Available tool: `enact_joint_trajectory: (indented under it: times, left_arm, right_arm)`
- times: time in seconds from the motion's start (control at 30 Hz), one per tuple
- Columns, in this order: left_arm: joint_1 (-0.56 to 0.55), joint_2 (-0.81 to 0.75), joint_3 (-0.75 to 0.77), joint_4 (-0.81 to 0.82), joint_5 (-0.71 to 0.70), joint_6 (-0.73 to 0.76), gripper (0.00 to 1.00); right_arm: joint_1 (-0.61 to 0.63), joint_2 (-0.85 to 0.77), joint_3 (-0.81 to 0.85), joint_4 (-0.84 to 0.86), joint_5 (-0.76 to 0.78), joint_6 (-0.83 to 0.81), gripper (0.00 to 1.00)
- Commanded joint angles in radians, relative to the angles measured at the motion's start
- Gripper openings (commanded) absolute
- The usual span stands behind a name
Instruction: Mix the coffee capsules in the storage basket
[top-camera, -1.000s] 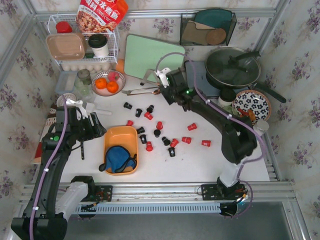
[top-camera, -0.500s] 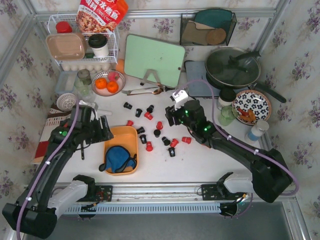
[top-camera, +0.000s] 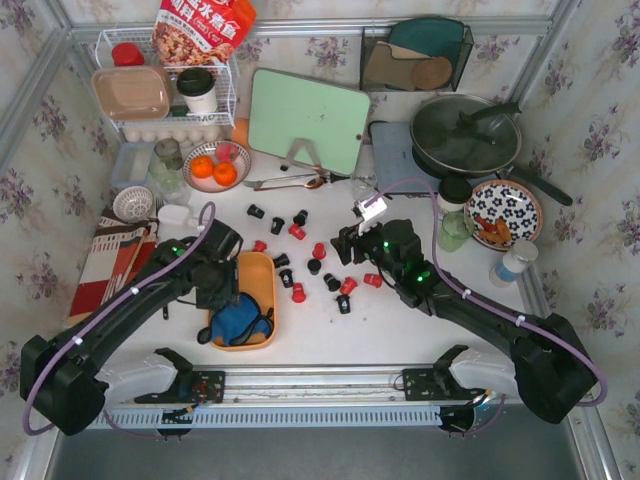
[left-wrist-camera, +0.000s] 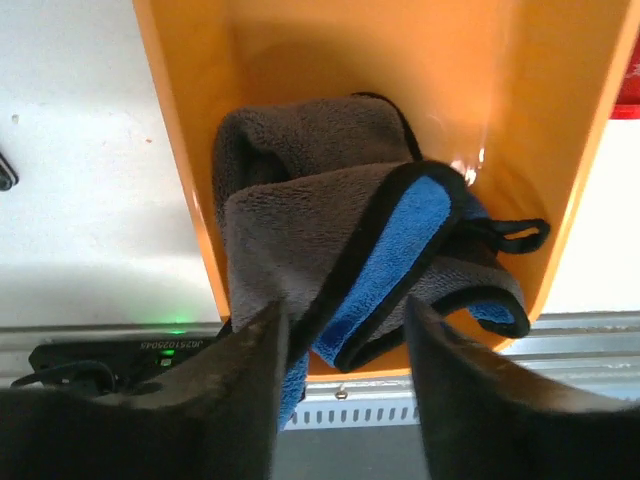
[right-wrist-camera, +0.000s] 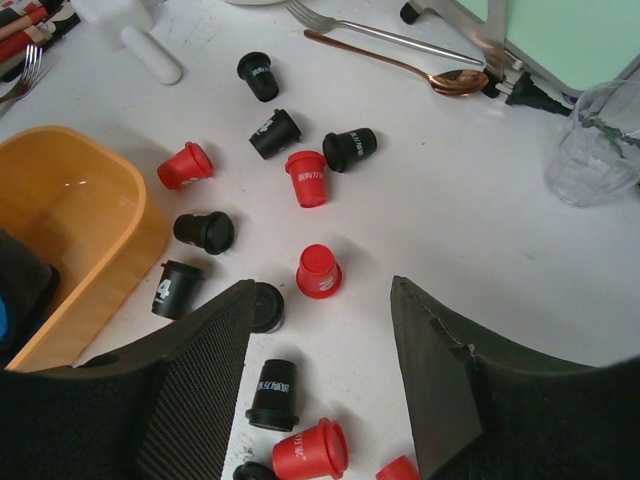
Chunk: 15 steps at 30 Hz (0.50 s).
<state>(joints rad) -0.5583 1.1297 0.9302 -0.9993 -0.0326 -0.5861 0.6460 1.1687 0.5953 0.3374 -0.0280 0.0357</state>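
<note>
While capsules lie outside basket (cloth inside), left gripper gapes.

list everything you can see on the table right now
coffee capsules: at least fourteen, red and black, loose on table right of basket
storage basket: one, orange, front left
cloth: one, grey and blue, inside basket
oranges: two, orange, back left
cutting board: one, green, back centre
pan: one, dark, lidded, back right
left end effector: open, over cloth
right end effector: open, above capsules
</note>
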Motion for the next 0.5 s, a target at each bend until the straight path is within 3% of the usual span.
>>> enact_joint_trajectory:
  times: [0.0, 0.1, 0.13, 0.33, 0.47]
  left_arm:
    - [-0.038, 0.031, 0.007, -0.041, -0.077, -0.061, 0.35]
    - [-0.083, 0.012, 0.044, -0.028, -0.137, -0.061, 0.04]
    - [-0.100, -0.004, 0.062, -0.016, -0.159, -0.055, 0.00]
    - [-0.158, -0.106, 0.179, 0.055, -0.254, 0.044, 0.00]
    - [-0.168, -0.163, 0.219, 0.181, -0.174, 0.162, 0.00]
  right_arm:
    - [0.004, 0.005, -0.006, 0.062, -0.022, 0.032, 0.63]
    - [0.009, 0.003, -0.011, 0.067, -0.030, 0.038, 0.62]
    - [0.010, 0.002, -0.010, 0.067, -0.035, 0.037, 0.62]
    - [0.029, -0.013, -0.009, 0.078, -0.103, 0.005, 0.63]
    - [0.045, -0.032, -0.005, 0.092, -0.199, -0.028, 0.64]
